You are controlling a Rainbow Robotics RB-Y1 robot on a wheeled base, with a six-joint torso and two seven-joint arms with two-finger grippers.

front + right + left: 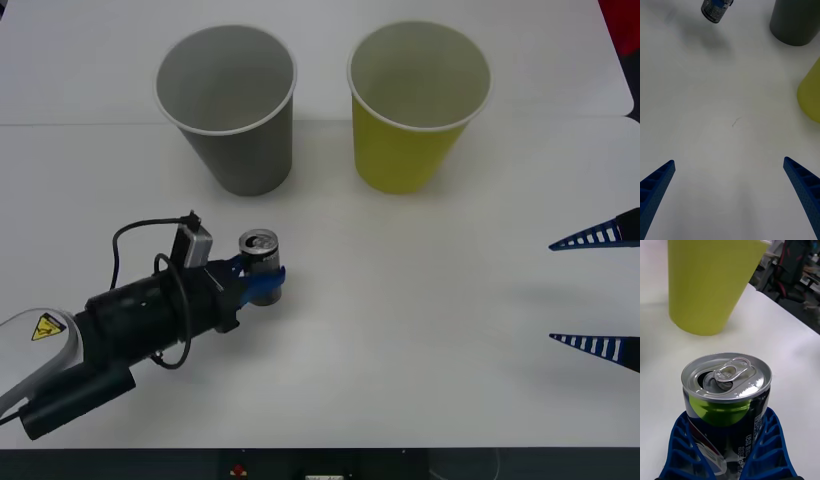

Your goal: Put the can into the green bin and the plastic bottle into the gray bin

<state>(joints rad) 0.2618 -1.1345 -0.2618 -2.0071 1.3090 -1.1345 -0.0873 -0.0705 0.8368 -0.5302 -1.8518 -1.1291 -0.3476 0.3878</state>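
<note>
In the front view, the left tool (pixel 262 278) reaches over the white bench (pixel 400 330) and is closed around the lower body of the can (pixel 259 251), which is held upright in the air in front of the gray bin (pixel 228 105) and a little apart from it. The green bin (pixel 418 103) stands beside the gray one, toward the robot's right, and both bins are upright with open mouths. The right tool (pixel 598 292) waits at the right edge, its two blue fingers spread wide with nothing between them. I cannot find the plastic bottle. In the right wrist view, the right tool (pixel 730 195) is wide open above the bare bench, and farther off I see the can (pixel 715 9) with a bit of blue finger on it, the gray bin (pixel 797 20) and a part of the green bin (pixel 810 95). In the left wrist view, the can (pixel 727 397) sits between the ribbed blue fingers (pixel 767 450), which press on its two sides low on the wall; the pull-tab top is opened, so the can is probably empty or nearly so, and light. Its thin metal wall is smooth and a little slippery, and I judge it will dent if it is squeezed hard, so a moderate grip on the round body, as here, seems right. The green bin (pixel 711 281) stands behind the can, well apart, and I think the can must be lifted above its rim before release.
</note>
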